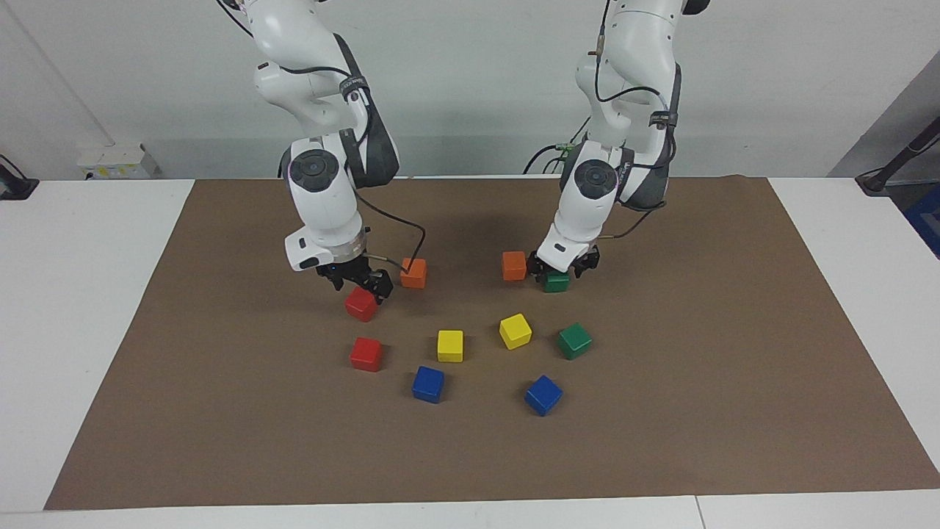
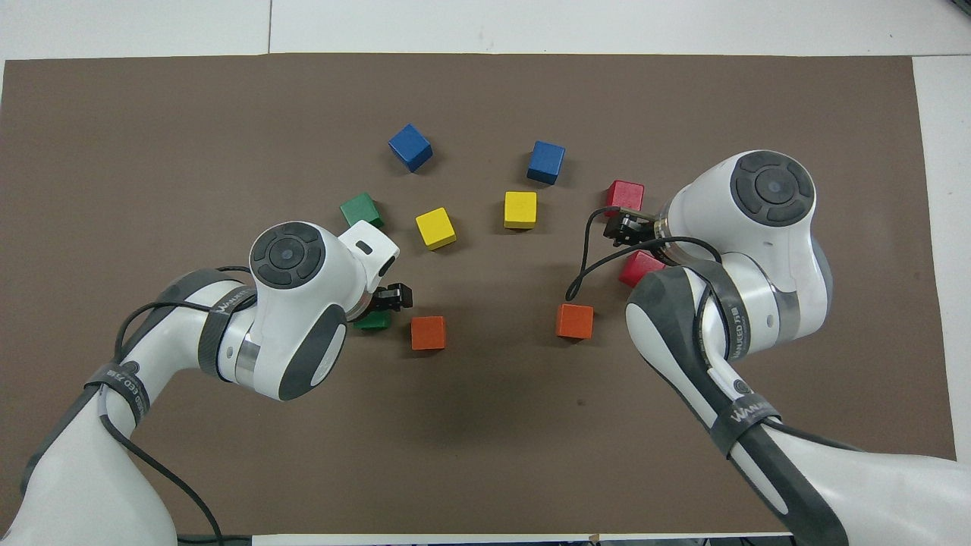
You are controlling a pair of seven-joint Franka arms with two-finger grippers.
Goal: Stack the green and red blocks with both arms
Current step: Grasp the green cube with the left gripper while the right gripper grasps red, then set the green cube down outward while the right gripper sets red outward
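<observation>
no red block in right gripper (image 1: pixel 360 283)

A brown paper mat (image 1: pixel 220 411) covers the white table (image 1: pixel 73 294). On it lie two glossy orange cubes (image 1: pixel 414 273) (image 1: pixel 514 265), nearest the robots and well apart; two glossy yellow cubes (image 1: pixel 450 345) (image 1: pixel 515 330), farther out and near each other; and two glossy blue cubes (image 1: pixel 428 383) (image 1: pixel 543 394), farthest from the robots.
</observation>
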